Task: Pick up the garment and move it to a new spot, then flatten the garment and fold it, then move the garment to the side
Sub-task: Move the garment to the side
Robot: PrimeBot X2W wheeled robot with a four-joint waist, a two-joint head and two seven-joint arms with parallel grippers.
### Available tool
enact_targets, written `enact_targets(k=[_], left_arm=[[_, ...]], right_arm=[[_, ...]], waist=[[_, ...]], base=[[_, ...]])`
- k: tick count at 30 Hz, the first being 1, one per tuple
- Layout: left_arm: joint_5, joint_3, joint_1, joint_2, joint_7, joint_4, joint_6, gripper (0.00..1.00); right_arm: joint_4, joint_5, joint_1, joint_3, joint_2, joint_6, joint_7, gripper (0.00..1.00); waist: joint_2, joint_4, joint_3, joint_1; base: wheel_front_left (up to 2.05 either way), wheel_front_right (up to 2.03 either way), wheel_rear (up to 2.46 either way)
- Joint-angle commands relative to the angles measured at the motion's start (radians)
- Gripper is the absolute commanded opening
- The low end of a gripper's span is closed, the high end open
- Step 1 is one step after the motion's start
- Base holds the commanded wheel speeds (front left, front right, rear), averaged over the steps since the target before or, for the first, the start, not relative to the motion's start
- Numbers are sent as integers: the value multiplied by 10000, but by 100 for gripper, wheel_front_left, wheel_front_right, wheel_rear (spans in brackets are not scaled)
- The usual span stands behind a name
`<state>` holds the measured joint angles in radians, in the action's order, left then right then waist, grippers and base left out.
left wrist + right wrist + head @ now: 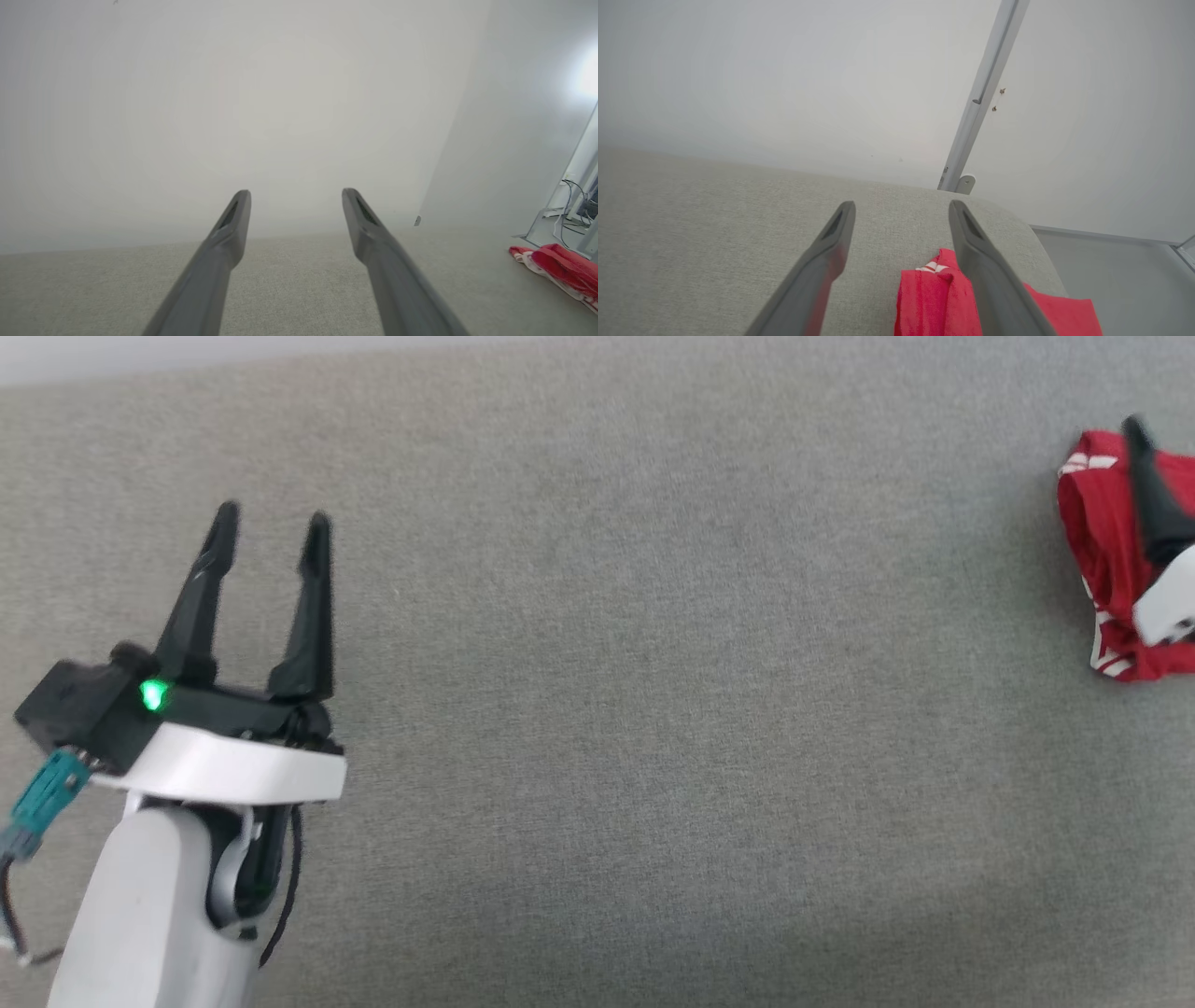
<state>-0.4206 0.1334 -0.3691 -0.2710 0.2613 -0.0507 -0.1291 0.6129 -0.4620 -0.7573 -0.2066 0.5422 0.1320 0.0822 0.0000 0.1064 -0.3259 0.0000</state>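
The garment (1106, 551) is a folded bright red bundle with white stripes, lying at the far right of the grey fabric surface (653, 663). My right gripper (901, 203) hovers over it, open and holding nothing. One of its fingers (994, 284) crosses above the red cloth (929, 298), and a dark finger (1150, 490) shows over the bundle in the head view. My left gripper (273, 520) stands open and empty at the lower left, far from the garment. In the left wrist view the left gripper (295, 192) points at the wall, with the garment (560, 268) off to the right.
The grey surface ends in a rounded corner (1031, 233) just beyond the garment, with floor below. A white wall (233, 116) backs the surface. A metal rail (985, 93) runs up the wall, and cables (567, 205) lie at the far right.
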Motion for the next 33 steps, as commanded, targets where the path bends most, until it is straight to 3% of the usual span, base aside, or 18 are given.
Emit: enact_targets(k=[1,11,33], left_arm=[[126,-190,273,43,48,68,-15,100],[362,-1156,1702,188,48,389,-15,100],[120,-1576,4320,260,48,197,-15,100]], right_arm=[[-148,-98,248,-46,-107,-25,167,100],[-980,-90,1721,-240,-741,-25,1069,100],[-2384,243,5226,1023,-1867,-24,1826,100]], waist=[[0,-125,237,0],[0,-507,987,0],[0,-1109,2828,0]], base=[[0,0,0],[0,0,0],[0,0,0]])
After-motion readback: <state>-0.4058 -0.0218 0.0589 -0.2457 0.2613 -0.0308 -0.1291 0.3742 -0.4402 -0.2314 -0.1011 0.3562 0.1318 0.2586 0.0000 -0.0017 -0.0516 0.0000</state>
